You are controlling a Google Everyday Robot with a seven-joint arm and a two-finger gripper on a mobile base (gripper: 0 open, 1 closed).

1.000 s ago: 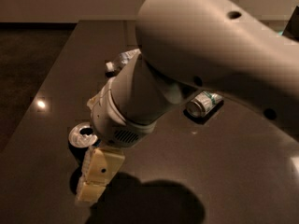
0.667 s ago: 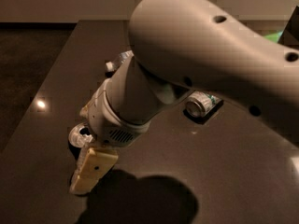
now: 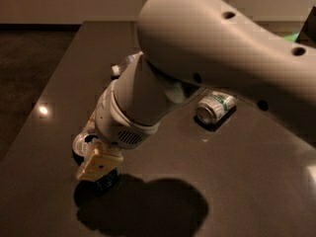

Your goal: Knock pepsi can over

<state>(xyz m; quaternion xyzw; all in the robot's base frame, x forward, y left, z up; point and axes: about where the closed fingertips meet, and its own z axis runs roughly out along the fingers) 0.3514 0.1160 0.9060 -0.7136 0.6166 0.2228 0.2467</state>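
Observation:
The pepsi can (image 3: 82,143) stands at the table's front left. Only part of its silver top and a dark strip of its side show, because my gripper covers the rest. My gripper (image 3: 99,164) hangs low over the table, its cream tip right against the can's near right side. I cannot tell whether the can is upright or tilting. The thick white arm (image 3: 148,98) fills the middle of the view.
A silver-green-white can (image 3: 215,107) lies on its side right of the arm. A clear bottle with a white cap (image 3: 117,69) shows partly behind the arm. The dark table's left edge (image 3: 44,93) runs close to the pepsi can.
The arm has swung left and the gripper has moved in onto the pepsi can, covering more of it. The other can has not moved.

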